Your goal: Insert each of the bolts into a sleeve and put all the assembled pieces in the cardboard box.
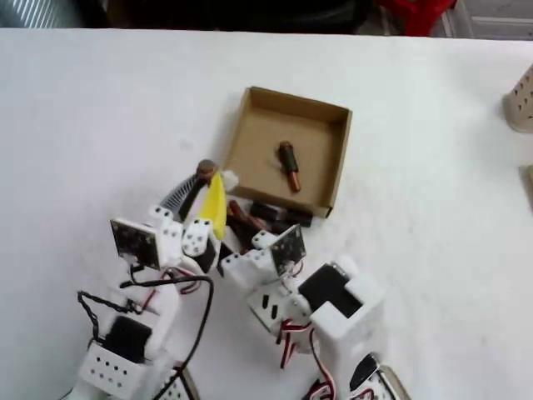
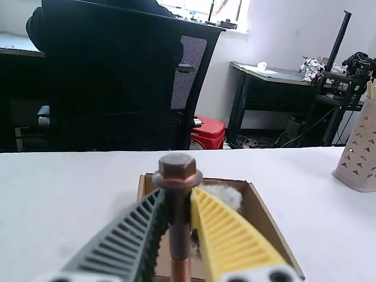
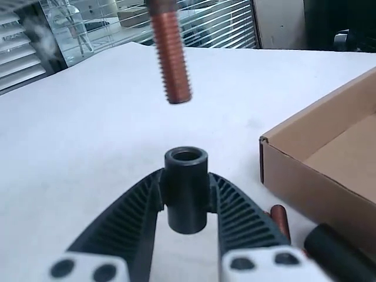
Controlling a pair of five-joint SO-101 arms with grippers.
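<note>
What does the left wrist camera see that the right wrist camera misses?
Left wrist view: the bolt's shank clamped in the left gripper, hex head above the jaws, with a black chair behind. Right wrist view: the black sleeve held upright in the right gripper, below the bolt's threaded tip. Both: the bolt and the cardboard box.

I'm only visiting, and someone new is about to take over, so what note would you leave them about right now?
Left pincer: shut on a copper bolt, head up.
Right pincer: shut on a black sleeve, upright, under the bolt's threaded tip, a gap between.
Done: one assembled piece lies in the cardboard box.
Left: join this pair, box it, then the loose bolts and sleeves beside the box.
</note>
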